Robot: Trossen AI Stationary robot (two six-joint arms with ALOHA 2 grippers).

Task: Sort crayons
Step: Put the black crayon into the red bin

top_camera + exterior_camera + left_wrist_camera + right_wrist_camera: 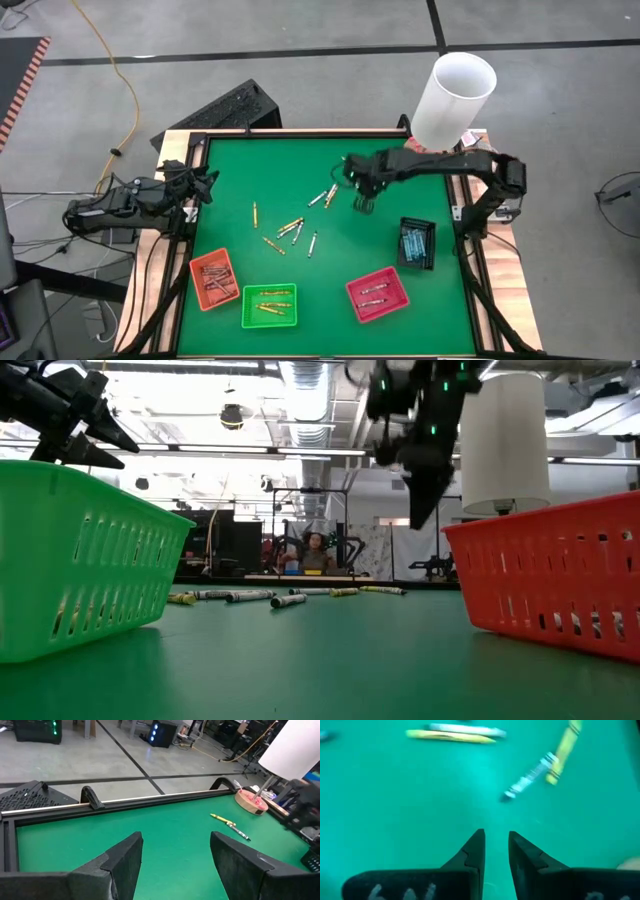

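Several crayons (290, 228) lie loose on the green table's middle, yellow and silvery grey; two more (325, 196) lie farther back. My right gripper (362, 207) hangs above the table just right of those two, fingers pointing down, a narrow gap between them, nothing held. Its wrist view (496, 840) shows a silvery crayon (530, 779) and a yellow one (563, 750) ahead. My left gripper (207, 186) waits open and empty at the table's left edge. Sorted crayons lie in the orange tray (214, 278), green tray (269, 305), red tray (378, 294) and black tray (416, 243).
The trays stand along the near half of the table. A white cylinder (455, 95) stands at the far right corner on a round base (252, 802). A raised black rim (150, 799) runs along the table's far edge. A person (318, 550) sits far off in the room.
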